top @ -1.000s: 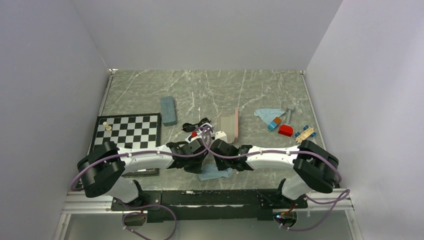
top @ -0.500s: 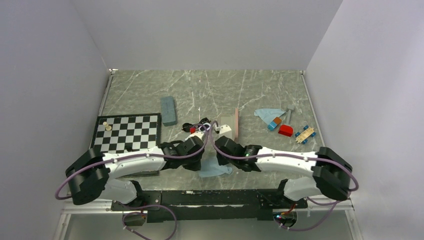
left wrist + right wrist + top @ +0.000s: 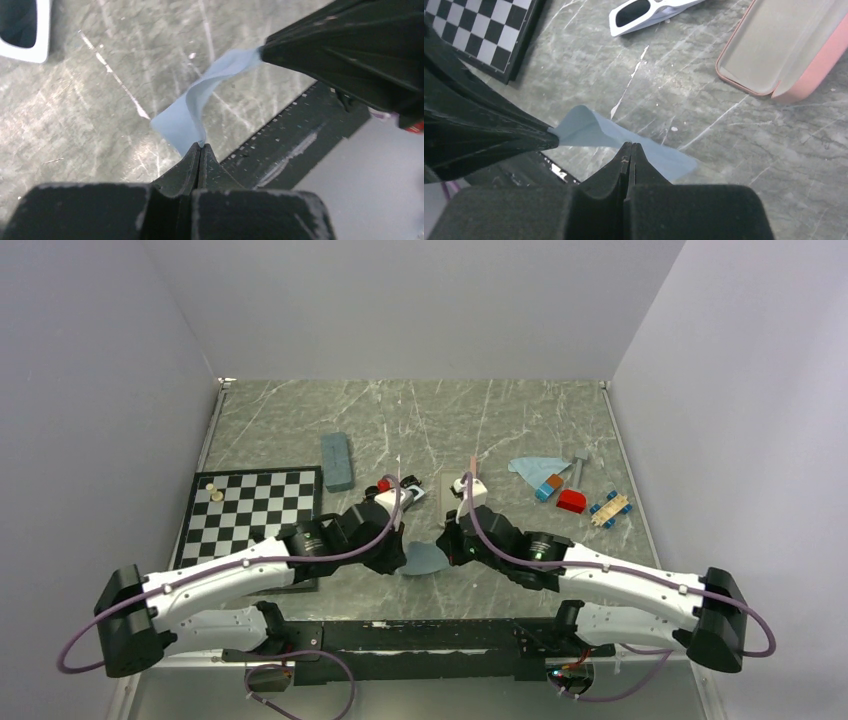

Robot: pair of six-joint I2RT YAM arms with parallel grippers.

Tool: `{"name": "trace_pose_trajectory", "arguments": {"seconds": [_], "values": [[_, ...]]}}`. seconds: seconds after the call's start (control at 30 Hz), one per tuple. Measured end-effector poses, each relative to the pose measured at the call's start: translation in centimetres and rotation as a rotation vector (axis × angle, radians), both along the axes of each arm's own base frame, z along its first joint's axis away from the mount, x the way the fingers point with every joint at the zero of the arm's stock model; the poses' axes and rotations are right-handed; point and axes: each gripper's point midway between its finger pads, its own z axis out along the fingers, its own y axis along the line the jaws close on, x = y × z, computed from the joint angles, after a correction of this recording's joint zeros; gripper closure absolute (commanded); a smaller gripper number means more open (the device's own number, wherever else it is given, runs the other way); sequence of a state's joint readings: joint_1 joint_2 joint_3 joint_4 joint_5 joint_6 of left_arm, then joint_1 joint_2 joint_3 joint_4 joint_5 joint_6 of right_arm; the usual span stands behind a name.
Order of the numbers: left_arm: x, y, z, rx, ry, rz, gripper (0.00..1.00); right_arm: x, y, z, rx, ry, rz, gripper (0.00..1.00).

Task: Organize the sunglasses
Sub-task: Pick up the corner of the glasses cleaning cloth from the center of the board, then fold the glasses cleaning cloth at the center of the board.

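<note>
My left gripper [image 3: 200, 146] and right gripper [image 3: 630, 145] are each shut on an end of one light blue cloth [image 3: 425, 559], holding it stretched just above the table near its front edge. The cloth also shows in the left wrist view [image 3: 186, 116] and the right wrist view [image 3: 589, 129]. The white-framed sunglasses [image 3: 649, 12] lie on the table beyond the cloth, and one corner shows in the left wrist view [image 3: 22, 27]. The black-framed sunglasses are partly hidden behind my left wrist.
An open pink case [image 3: 784, 47] lies right of the white sunglasses. A slate-blue case [image 3: 337, 461] and a chessboard [image 3: 255, 503] are at the left. A second blue cloth [image 3: 533, 467] and small toy blocks [image 3: 571, 500] are at the right.
Both arms have moved up. The cloth that lay flat near the front edge is now pinched at both ends and lifted off the table.
</note>
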State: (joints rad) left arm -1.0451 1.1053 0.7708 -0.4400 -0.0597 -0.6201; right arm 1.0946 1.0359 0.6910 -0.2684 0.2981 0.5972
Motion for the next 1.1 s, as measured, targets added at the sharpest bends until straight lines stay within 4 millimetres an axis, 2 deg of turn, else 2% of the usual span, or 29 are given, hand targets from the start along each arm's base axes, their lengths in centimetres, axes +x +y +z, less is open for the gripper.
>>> {"name": "trace_pose_trajectory", "arguments": {"seconds": [0.13, 0.27, 0.37, 0.47, 0.57, 0.73, 0.8, 0.93, 1.0, 1.1], "values": [[-1.3, -0.7, 3.4, -0.070, -0.019, -0.092, 1.00, -1.4, -0.4, 1.3, 0.015, 0.036, 0.047, 1.00], [-3.1, -1.1, 5.6, -0.137, -0.005, -0.185, 1.00, -3.2, -0.2, 3.3, 0.076, 0.084, 0.105, 1.00], [-4.5, -1.3, 5.7, -0.153, 0.038, -0.239, 1.00, -4.5, 0.0, 3.7, 0.108, 0.136, 0.146, 1.00], [-5.2, -1.4, 5.3, -0.147, 0.075, -0.262, 1.00, -5.7, -0.2, 2.9, 0.093, 0.203, 0.165, 1.00], [-5.0, -1.4, 4.2, -0.109, 0.098, -0.242, 1.00, -5.8, -0.7, 1.9, 0.056, 0.233, 0.143, 1.00], [-2.3, -0.7, 0.3, 0.029, 0.122, -0.125, 1.00, -3.5, -1.6, -0.6, -0.052, 0.212, 0.033, 1.00], [-0.6, -0.5, -1.6, 0.077, 0.138, -0.069, 1.00, -2.1, -1.9, -1.7, -0.092, 0.202, -0.012, 1.00], [2.8, 0.0, -4.3, 0.141, 0.147, 0.011, 1.00, 2.1, -2.8, -4.0, -0.140, 0.184, -0.115, 1.00], [4.7, -0.4, -5.0, 0.148, 0.137, 0.032, 1.00, 4.0, -3.0, -4.9, -0.152, 0.171, -0.141, 1.00], [6.7, -1.2, -5.1, 0.147, 0.104, 0.043, 1.00, 5.3, -2.8, -5.5, -0.172, 0.142, -0.135, 1.00]]}}
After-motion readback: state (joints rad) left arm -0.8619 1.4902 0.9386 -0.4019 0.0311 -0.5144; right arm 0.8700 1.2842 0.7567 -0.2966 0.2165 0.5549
